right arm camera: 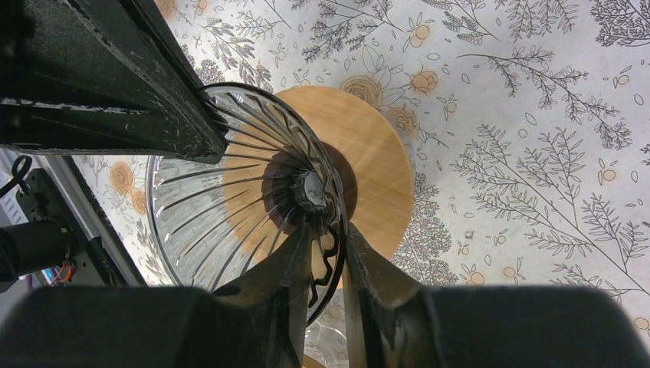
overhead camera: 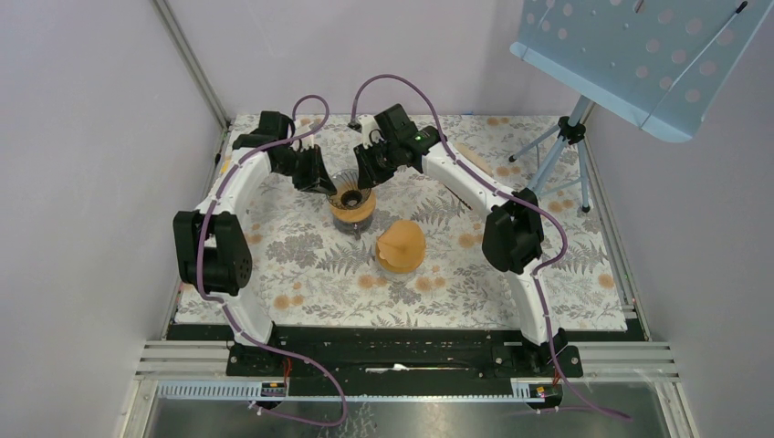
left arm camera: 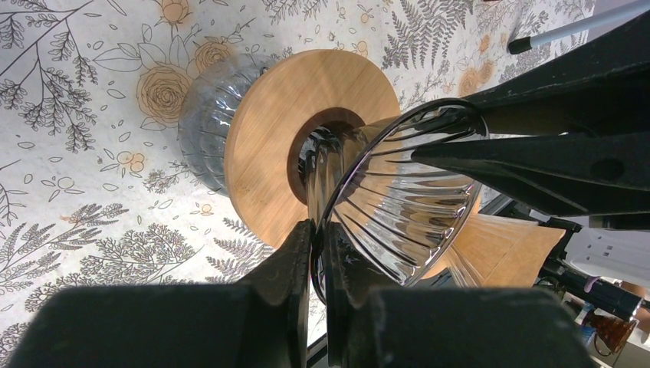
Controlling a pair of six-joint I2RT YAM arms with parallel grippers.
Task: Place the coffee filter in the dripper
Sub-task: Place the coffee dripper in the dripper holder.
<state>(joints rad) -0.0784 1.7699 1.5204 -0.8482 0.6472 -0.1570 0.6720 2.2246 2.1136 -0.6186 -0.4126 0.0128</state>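
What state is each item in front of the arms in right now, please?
dripper: upright, no filter inside, rim gripped from both sides.
coffee filter: point-up, apart from the dripper, untouched.
left gripper: jaws shut on the dripper's rim.
right gripper: jaws shut on the dripper's rim.

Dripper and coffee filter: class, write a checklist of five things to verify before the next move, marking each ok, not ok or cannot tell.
1. Left tool closed on the dripper rim: ok.
2. Right tool closed on the rim at another spot: ok.
3. Dripper bowl empty, ready to take a filter: ok.
4. Coffee filter in sight on the table, apart from the dripper: ok.
5. A tool free to fetch the filter: not ok, since both hold the dripper.
6. Dripper standing level: cannot tell.
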